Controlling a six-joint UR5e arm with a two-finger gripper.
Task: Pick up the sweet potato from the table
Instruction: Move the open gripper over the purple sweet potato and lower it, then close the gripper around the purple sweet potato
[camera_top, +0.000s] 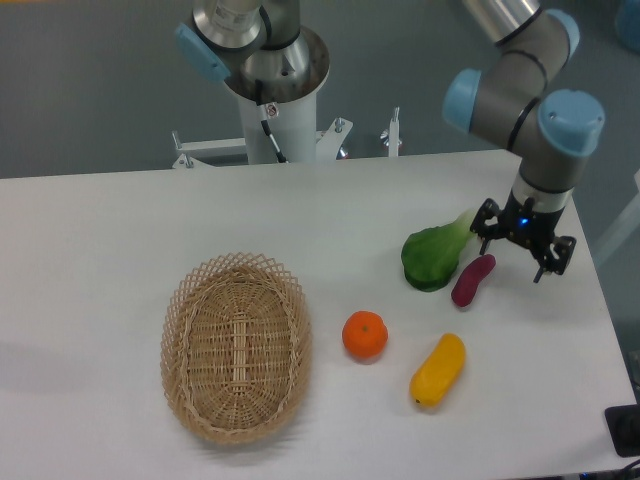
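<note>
The sweet potato, a slim dark purple oblong, lies on the white table at the right, just right of a green leafy vegetable. My gripper hangs open a little above and to the right of the sweet potato's upper end, with its dark fingers spread and nothing between them. It does not touch the sweet potato.
A green leafy vegetable lies against the sweet potato's left side. An orange fruit and a yellow-orange oblong vegetable sit nearer the front. An oval wicker basket stands at the left. The table's right edge runs close behind my gripper.
</note>
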